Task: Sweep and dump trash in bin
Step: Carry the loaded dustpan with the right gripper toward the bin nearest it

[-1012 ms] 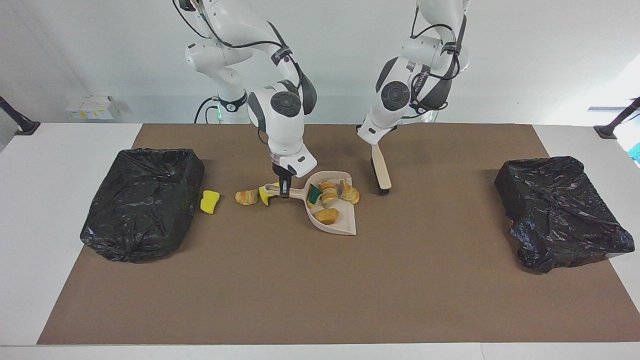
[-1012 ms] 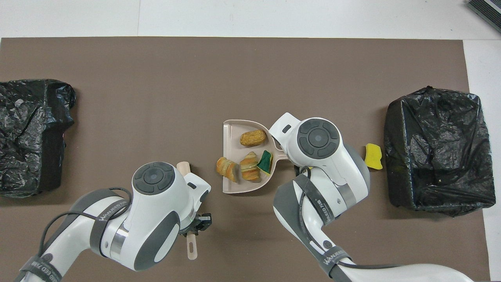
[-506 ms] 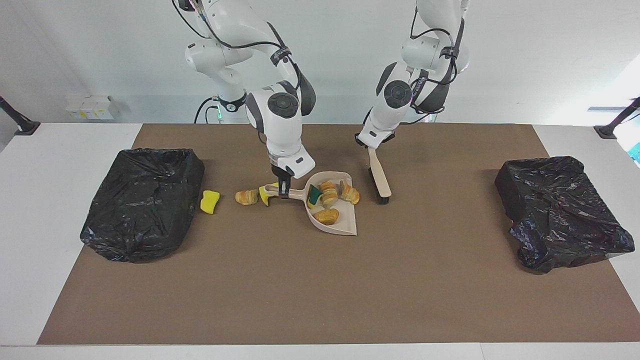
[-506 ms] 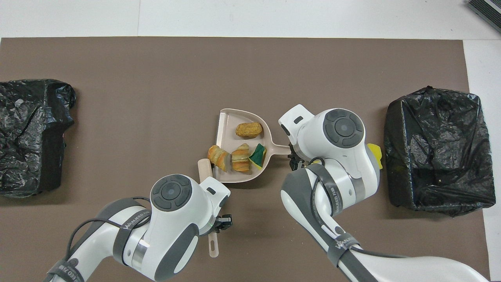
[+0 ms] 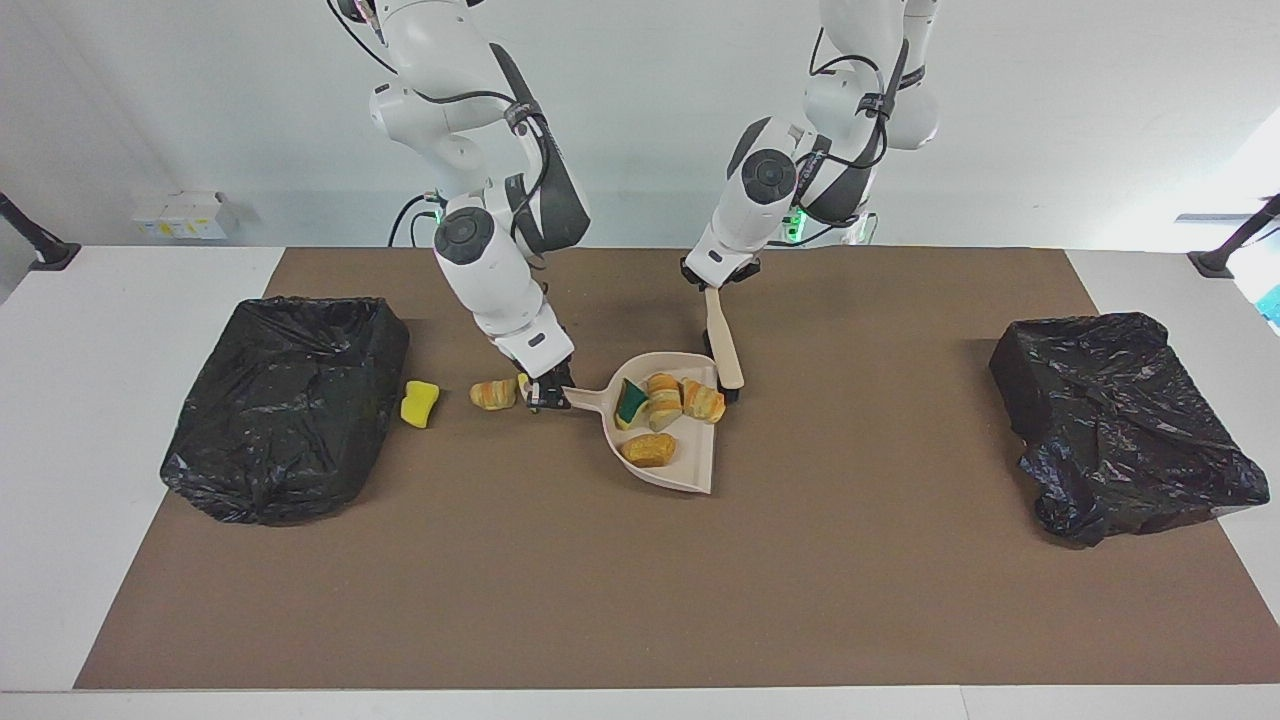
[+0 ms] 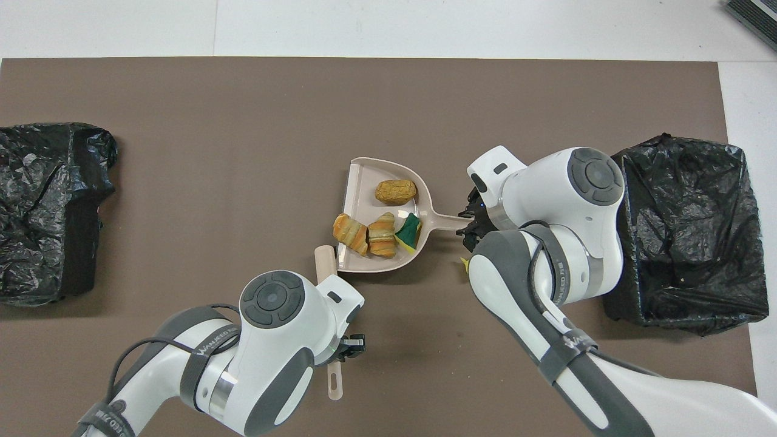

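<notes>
The right gripper (image 5: 548,396) was clamped on the handle of the beige dustpan (image 5: 690,474), which was held above the brown mat (image 5: 640,600). Four pieces of trash lay in the pan: a green-backed sponge (image 5: 630,401) and three pastries (image 5: 668,400). Another pastry (image 5: 492,394) and a yellow sponge (image 5: 419,404) sat on the mat toward the black-bagged bin (image 5: 285,405) at the right arm's end; a seventh piece was mostly hidden by the right gripper. The left gripper (image 5: 715,285) was closed on the brush (image 5: 724,345), whose bristles met the pan's rim. From overhead, the arms covered most of the brush and loose pieces. A second bin (image 5: 1120,425) stood at the left arm's end.
</notes>
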Controlling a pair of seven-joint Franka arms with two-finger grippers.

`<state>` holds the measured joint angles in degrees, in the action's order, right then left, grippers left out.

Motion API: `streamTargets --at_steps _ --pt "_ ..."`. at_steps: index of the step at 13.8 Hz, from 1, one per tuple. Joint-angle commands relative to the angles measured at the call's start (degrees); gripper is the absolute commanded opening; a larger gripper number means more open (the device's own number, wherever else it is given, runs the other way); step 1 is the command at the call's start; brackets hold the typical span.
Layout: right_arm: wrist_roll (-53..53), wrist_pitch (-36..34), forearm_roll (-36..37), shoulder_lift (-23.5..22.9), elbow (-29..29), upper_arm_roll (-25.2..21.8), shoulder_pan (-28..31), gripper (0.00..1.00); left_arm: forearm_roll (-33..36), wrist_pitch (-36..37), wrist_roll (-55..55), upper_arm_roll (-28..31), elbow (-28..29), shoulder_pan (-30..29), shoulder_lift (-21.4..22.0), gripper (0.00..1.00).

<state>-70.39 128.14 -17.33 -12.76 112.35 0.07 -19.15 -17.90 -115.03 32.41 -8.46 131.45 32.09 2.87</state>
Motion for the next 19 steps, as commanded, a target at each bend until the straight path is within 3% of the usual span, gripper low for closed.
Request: streamTargets --at_steps 1,3,7,12,15,19 --pt "-2.7 0.6 -5.0 0.8 -0.9 0.6 1.4 0.00 -0.8 3.6 -0.5 0.7 -0.3 1.3 0.5 0.00" --pt "-3.4 -0.6 -5.3 0.8 -2.8 0.6 2.4 0.00 -0.7 6.2 1.4 0.6 0.6 1.8 1.7 0.00" --pt "-8.0 -10.3 -5.2 0.9 -7.8 0.5 6.8 0.00 -0.6 6.1 13.1 0.6 1.7 9.7 4.0 0.00" --pt "-15.6 -19.6 -5.0 2.0 -10.4 0.0 13.6 0.00 -0.2 4.7 17.0 0.6 4.5 16.0 7.1 0.00" --pt "-18.6 -25.9 -3.9 1.9 -13.8 -0.2 18.9 0.00 -0.1 -2.2 19.1 0.5 12.2 19.3 12.1 0.00" --pt "-19.3 -32.8 -1.2 2.0 -16.3 -1.1 25.5 0.00 -0.1 -4.8 19.4 0.4 14.4 19.7 12.7 0.00"
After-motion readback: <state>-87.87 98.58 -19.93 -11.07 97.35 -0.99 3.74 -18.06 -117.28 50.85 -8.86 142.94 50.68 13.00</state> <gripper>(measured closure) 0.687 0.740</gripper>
